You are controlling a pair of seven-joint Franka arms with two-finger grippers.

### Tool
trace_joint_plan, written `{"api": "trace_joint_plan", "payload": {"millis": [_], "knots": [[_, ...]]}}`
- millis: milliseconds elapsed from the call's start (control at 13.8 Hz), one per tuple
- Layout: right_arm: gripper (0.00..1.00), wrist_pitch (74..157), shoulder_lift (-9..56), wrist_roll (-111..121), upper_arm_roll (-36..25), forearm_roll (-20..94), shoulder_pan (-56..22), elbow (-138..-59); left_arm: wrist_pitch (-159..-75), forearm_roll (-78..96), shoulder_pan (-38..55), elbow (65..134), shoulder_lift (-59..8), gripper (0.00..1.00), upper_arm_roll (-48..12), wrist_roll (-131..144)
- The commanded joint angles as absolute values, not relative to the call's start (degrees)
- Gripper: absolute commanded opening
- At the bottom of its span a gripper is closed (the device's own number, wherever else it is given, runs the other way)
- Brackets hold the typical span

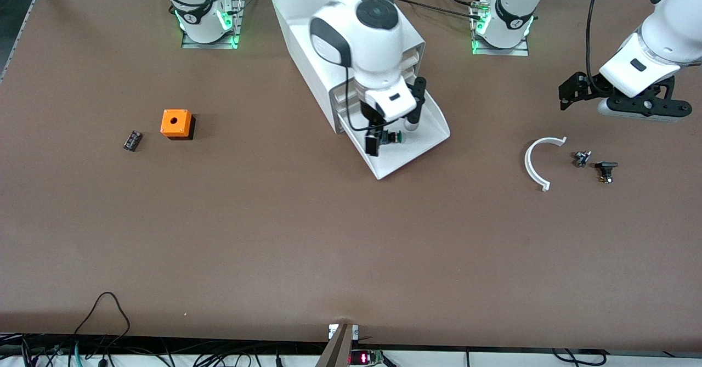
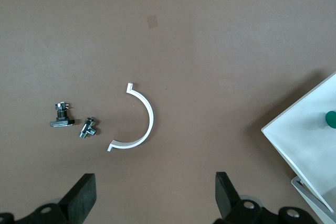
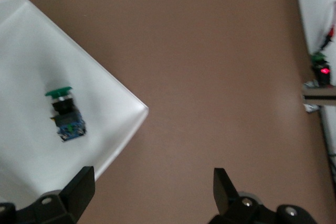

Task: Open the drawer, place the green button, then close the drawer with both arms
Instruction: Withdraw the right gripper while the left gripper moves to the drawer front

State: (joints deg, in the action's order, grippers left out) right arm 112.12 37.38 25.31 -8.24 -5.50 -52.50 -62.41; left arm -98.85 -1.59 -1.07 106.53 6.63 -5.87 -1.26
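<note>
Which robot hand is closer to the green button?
Right. The right gripper hangs open just above the button lying in the open drawer. The left gripper waits open toward the left arm's end.

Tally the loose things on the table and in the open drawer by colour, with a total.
Green-capped: 1, the button in the drawer
Orange: 1, the cube
White: 1, the curved clip
Black or metal: 3, the block and two small fittings
Total: 6

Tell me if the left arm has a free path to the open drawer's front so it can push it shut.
Probably not yet. The right gripper hangs open over the drawer, above the button lying inside it. The left gripper, open, is over the white curved clip.
</note>
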Motion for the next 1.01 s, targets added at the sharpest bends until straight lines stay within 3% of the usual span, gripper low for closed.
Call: {"api": "trace_joint_plan", "payload": {"millis": [0, 289, 651, 940], "knots": [[1.0, 108.47, 31.66, 24.17, -13.17, -5.36, -51.69, -65.21, -99.4, -2.38, -0.62, 107.05, 7.74, 1.0, -5.71, -1.67], [1.0, 106.88, 23.22, 9.28, -13.27, -5.45, -45.63, -75.21, -101.59, -1.59, -1.23, 105.03, 0.81, 1.0, -8.26, -0.62], [1.0, 100.38, 19.87, -10.96, -14.15, -5.63, -32.98, -79.44, -117.92, 0.35, 0.7, 106.26, -10.7, 1.0, -8.88, 9.3], [1.0, 99.76, 12.95, -11.16, -13.98, -5.19, -22.61, -86.2, -131.9, -0.34, 5.61, 108.89, -18.52, 1.0, -8.96, 24.56]]}}
